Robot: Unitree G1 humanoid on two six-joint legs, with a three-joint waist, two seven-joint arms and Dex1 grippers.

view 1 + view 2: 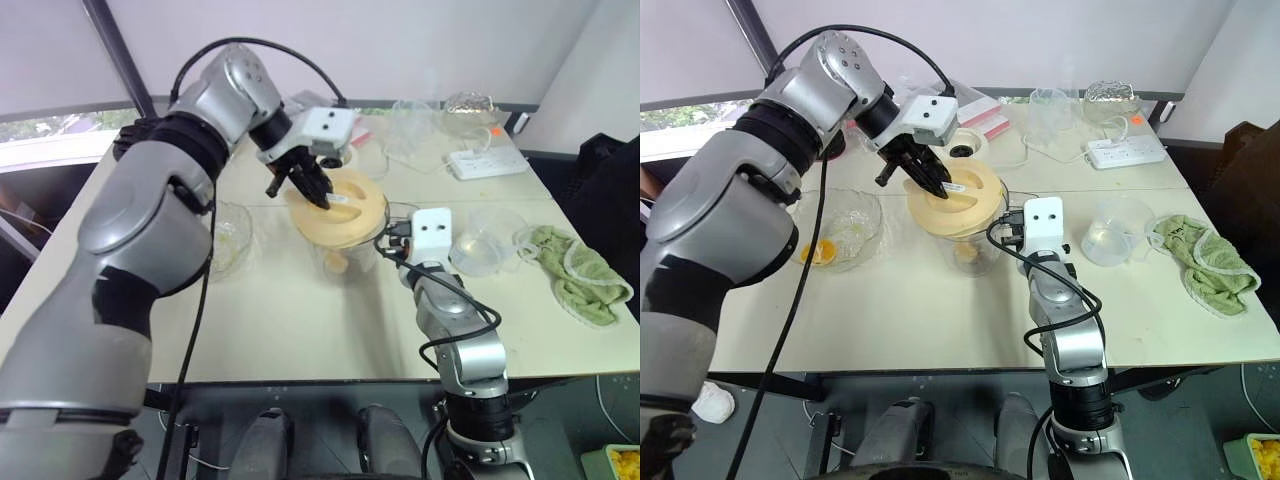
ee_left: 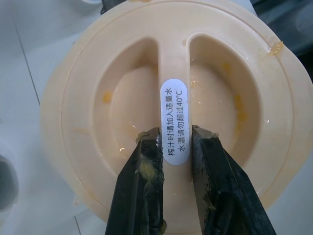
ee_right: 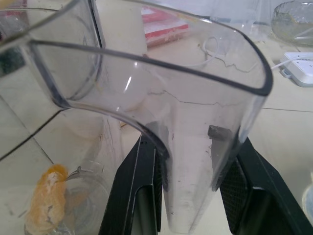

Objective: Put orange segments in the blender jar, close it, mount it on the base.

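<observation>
Blender jar (image 1: 971, 252) holds an orange segment (image 3: 49, 196) at its bottom. The cream lid (image 1: 958, 200) sits on top. The left gripper (image 2: 175, 135), directly above, is clamped on the lid's centre ridge. The right gripper (image 3: 193, 166) is closed around the jar's handle (image 3: 190, 205), just beside the jar.

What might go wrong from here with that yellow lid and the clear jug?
1. The left tool pinches the lid only by its narrow ridge, and its fingers look smeared with pulp, so it may slip.
2. The lid seems slightly tilted on the jar; pressing might jam it crooked.
3. The right tool grips just the handle, so a hard push could tip the jar.
</observation>
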